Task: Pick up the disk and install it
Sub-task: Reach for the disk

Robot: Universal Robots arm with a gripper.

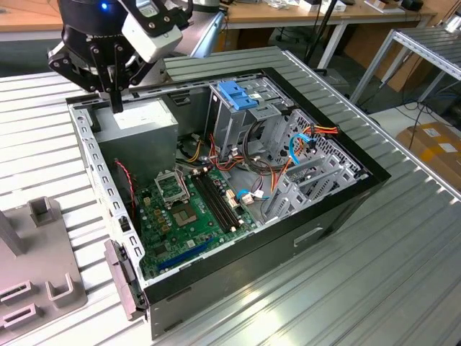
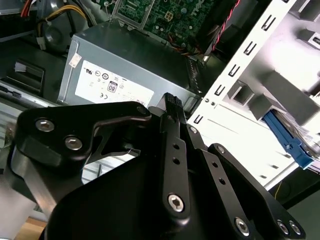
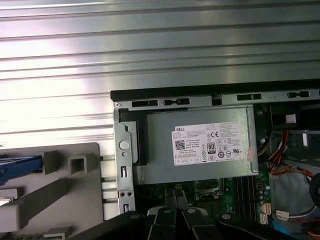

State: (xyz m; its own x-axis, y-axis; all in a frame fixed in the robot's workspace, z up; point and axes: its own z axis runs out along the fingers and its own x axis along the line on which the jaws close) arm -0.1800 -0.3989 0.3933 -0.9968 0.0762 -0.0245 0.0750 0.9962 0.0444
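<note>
The disk shows by its blue side rail (image 3: 20, 164) at the picture's edge in the first wrist view, lying in a grey holder (image 3: 75, 200) on the table beside the open computer case. In the second wrist view the same blue rail (image 2: 289, 142) lies past the case's white side wall. My gripper (image 1: 115, 103) hangs over the grey power-supply box (image 1: 140, 119) in the case's corner, well away from the disk. Its fingertips (image 2: 171, 100) are together with nothing between them, as the gripper (image 3: 175, 196) also appears in the first wrist view.
The open case (image 1: 346, 209) holds a green motherboard (image 1: 187, 209), bundled cables and a blue-topped drive cage (image 1: 238, 94). The grey holder (image 1: 43, 267) stands at the exterior view's left on the ribbed metal table (image 1: 360, 288). Desks and a cardboard box (image 1: 436, 144) are beyond.
</note>
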